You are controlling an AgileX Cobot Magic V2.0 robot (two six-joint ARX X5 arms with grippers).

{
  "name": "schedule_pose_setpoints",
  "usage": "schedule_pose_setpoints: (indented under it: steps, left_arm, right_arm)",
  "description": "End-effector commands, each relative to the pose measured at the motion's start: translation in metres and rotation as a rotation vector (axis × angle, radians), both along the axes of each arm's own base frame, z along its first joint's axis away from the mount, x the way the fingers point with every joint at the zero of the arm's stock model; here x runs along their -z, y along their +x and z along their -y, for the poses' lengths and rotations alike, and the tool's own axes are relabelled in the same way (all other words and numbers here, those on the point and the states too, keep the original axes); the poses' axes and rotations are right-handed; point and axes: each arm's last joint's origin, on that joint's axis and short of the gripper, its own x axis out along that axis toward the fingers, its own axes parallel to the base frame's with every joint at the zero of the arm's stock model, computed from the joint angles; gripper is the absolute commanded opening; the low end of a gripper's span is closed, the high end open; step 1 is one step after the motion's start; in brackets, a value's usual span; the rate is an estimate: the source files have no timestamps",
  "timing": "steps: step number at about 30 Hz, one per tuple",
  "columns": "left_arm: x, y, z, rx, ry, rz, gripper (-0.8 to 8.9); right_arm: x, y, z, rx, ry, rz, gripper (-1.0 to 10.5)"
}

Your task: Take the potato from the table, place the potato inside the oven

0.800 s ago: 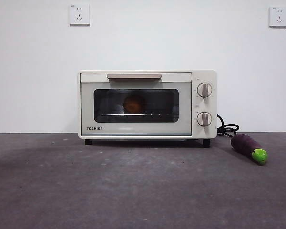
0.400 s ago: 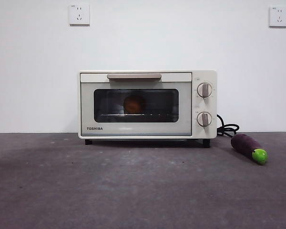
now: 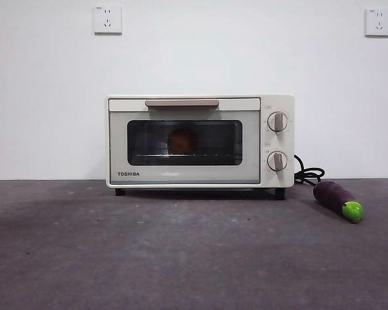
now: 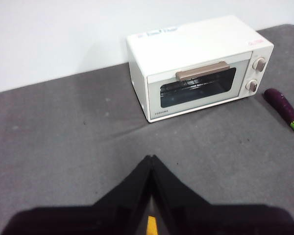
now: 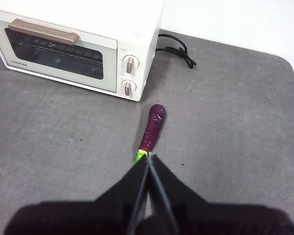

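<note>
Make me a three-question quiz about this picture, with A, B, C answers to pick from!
1. Where is the potato?
A. On the table
B. Inside the oven, behind the glass
C. On top of the oven

2. How many round knobs does the oven have?
A. Two
B. Four
C. None

3. Is the oven door open or closed?
A. Wide open
B. Taken off
C. Closed

Answers:
1. B, the orange-brown lump shows through the dark window in the front view.
2. A, one knob sits above the other beside the door.
3. C, the door stands flat against the oven's front with its handle at the top.

Both hands, left hand and right hand, hang shut above the table, holding nothing. The eggplant lies on the table beside the oven.
</note>
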Motion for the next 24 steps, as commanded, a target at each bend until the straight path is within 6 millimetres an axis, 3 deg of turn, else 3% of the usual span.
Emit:
schedule_pose_setpoints:
  steps: [1, 7, 15, 18, 24]
  left_arm:
    - [0.0, 0.011, 0.001, 0.0, -0.004, -0.026, -0.04]
    - [0.003, 0.038, 0.004, 0.017, 0.008, -0.094, -0.04]
    - [0.002, 0.03, 0.004, 0.072, 0.094, 0.108, -0.04]
    - [0.019, 0.03, 0.004, 0.068, 0.093, 0.208, -0.04]
    - [0.094, 0.04, 0.004, 0.051, 0.1, 0.364, -0.04]
  right_arm:
    - [0.003, -0.001, 0.001, 0.005, -0.012, -0.016, 0.0]
    - [0.003, -0.001, 0.001, 0.005, -0.012, -0.016, 0.0]
    - [0.003, -0.001, 0.001, 0.005, -0.012, -0.016, 0.0]
    - [0.003, -0.001, 0.001, 0.005, -0.012, -0.016, 0.0]
    - [0.003, -0.001, 0.001, 0.005, -0.012, -0.016, 0.0]
